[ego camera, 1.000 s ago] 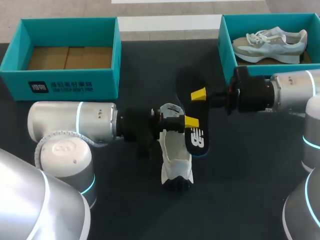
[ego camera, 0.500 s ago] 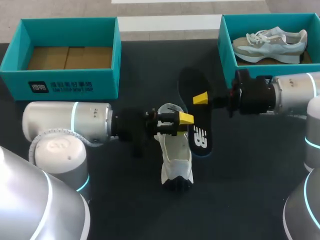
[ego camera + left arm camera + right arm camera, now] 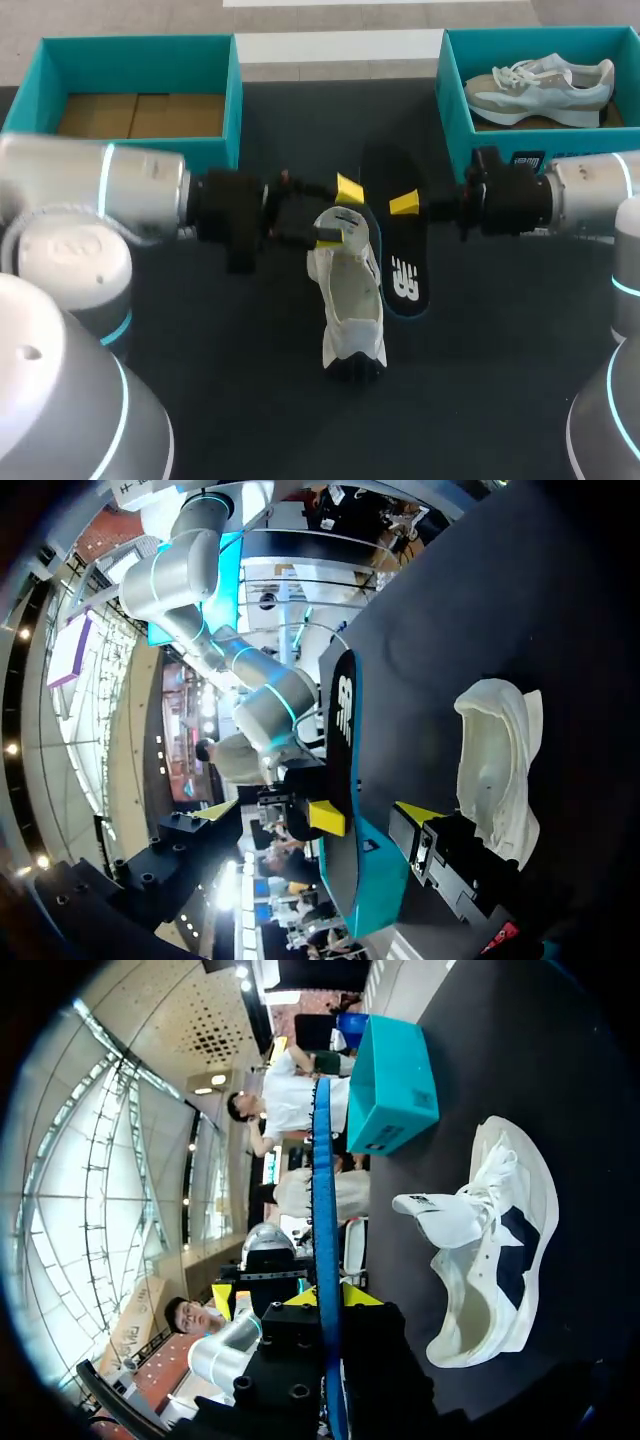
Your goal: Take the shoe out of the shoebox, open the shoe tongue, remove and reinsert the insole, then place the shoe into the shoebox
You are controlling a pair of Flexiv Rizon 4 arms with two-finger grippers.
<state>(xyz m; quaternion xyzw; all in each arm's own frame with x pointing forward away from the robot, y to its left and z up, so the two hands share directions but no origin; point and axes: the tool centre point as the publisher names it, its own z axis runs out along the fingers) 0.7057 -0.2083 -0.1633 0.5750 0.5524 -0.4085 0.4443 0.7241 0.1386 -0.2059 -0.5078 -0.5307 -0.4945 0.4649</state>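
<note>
The black table [image 3: 220, 390] holds a white shoe [image 3: 352, 305] near the middle, a blue-green box [image 3: 140, 165] at ten o'clock and a second box [image 3: 453, 100] at two o'clock.

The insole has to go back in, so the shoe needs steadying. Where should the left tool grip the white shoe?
Likely the opening's rim on the white shoe, at the end nearest the open left tool, approached from the robot's left. The shoe lies opening-up, and the right tool holds the insole on the other side.
</note>
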